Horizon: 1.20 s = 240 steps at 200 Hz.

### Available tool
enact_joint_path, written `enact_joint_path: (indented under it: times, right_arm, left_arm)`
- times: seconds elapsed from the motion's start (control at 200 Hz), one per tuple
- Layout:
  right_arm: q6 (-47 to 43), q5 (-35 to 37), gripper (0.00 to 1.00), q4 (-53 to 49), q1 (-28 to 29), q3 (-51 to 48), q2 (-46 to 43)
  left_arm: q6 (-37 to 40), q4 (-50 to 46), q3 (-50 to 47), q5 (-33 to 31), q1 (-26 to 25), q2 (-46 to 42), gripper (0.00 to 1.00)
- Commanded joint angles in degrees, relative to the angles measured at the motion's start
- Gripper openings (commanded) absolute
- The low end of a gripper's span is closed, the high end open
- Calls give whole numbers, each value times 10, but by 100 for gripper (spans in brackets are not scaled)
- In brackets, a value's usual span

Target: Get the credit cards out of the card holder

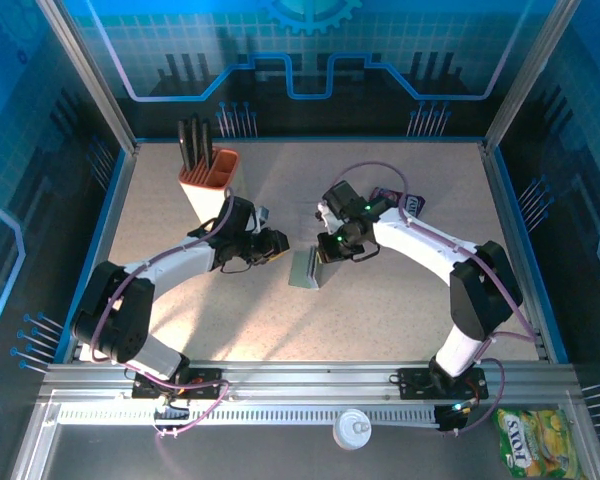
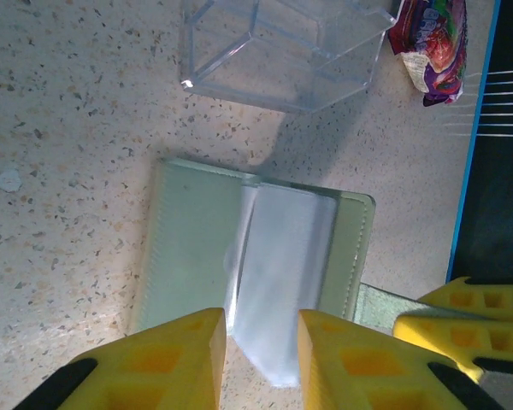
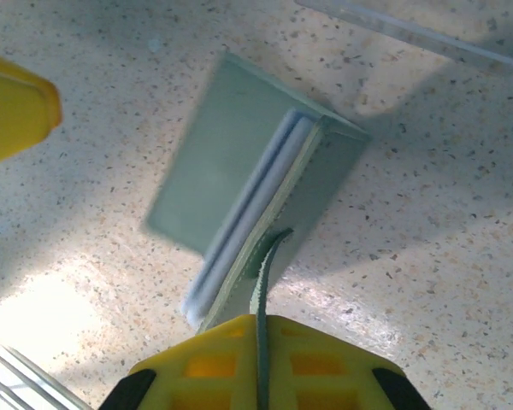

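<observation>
1. Mid-bench, between the heads of the two arms, a small flat grey-green folding card holder (image 1: 305, 268) sits open on the speckled beige bench (image 1: 400, 320). Its pale bluish-grey inner panels (image 2: 278, 273) stand up along the fold.
2. The right fingers (image 3: 231, 333) are clenched with no gap between them, pinching a thin green strip (image 3: 258, 273) that curls up from the card holder's near edge. The rest of the card holder stretches away from that pinch, across the bench.
3. The left fingers (image 2: 197, 342) stand partly apart. They are clear of the card holder, off to its left, and nothing is in the gap between them.
4. From the left wrist, the right fingers appear just beside the card holder's corner, with the green strip running to them — the two sets of fingers are near each other but apart.
5. A clear plastic box (image 2: 282, 47) sits just beyond the card holder, and a crinkly pink-magenta snack pouch (image 2: 432, 47) lies near the blue border of the bench.
6. An orange-and-cream cup of black pens (image 1: 208, 175) stands behind the left arm. A yellow-green snack bag (image 1: 530, 435) and a white round lid (image 1: 352, 428) lie by the front rail — well apart from the card holder.
</observation>
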Motion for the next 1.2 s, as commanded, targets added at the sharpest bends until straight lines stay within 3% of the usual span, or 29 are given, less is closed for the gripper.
enact_joint_path:
  times: [0.0, 0.28, 0.735, 1.196]
  right_arm:
    - [-17, -18, 1, -22, 13, 22, 0]
    - [-26, 12, 0, -29, 14, 17, -4]
    - [13, 108, 1, -31, -31, -68, -16]
    - [24, 148, 1, -7, -41, -105, 15]
  left_arm:
    - [12, 8, -10, 16, 5, -18, 29]
    - [-3, 13, -18, 28, 5, 3, 29]
    - [-5, 2, -11, 25, -23, 78, 17]
    - [-5, -5, -9, 4, -24, 121, 12]
